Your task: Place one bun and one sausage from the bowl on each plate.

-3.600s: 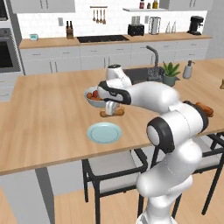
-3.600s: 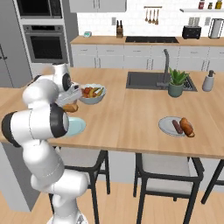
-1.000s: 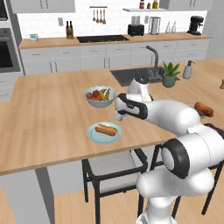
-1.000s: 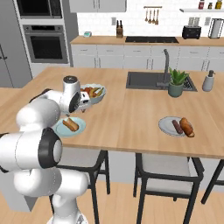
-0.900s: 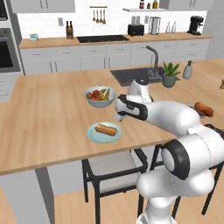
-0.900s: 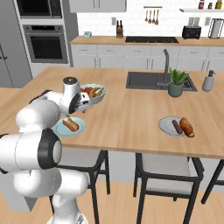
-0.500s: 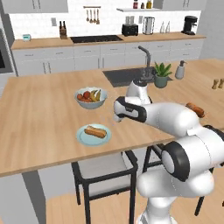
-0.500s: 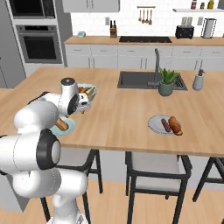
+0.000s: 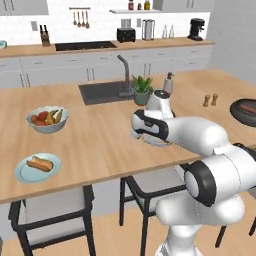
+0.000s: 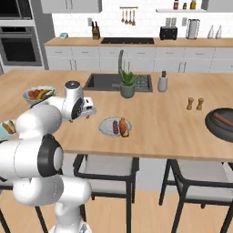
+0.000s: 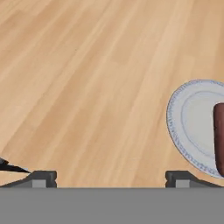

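Observation:
The dark bowl (image 10: 221, 122) sits at the counter's far right with a sausage (image 10: 223, 118) in it; it is also at the right edge of the left base view (image 9: 244, 111). One plate (image 10: 109, 126) holds a sausage (image 10: 115, 126) and a bun (image 10: 124, 127). The other plate (image 9: 37, 168) lies far left with a bun (image 9: 40, 163) on it. My gripper (image 10: 89, 108) hovers open and empty just left of the nearer plate. In the hand view my gripper (image 11: 111, 177) is over bare wood, with that plate (image 11: 192, 127) at the right.
A pale fruit bowl (image 9: 47, 117) stands at the left. Behind the plate are a sink (image 10: 116, 81), a potted plant (image 10: 128, 84) and a soap dispenser (image 10: 162, 82). Salt and pepper shakers (image 10: 195, 103) stand left of the dark bowl. Stools line the counter's near edge.
The whole picture has shifted: the base has driven right along the counter, bringing the second plate and the dark bowl into view. The gripper stays open and empty.

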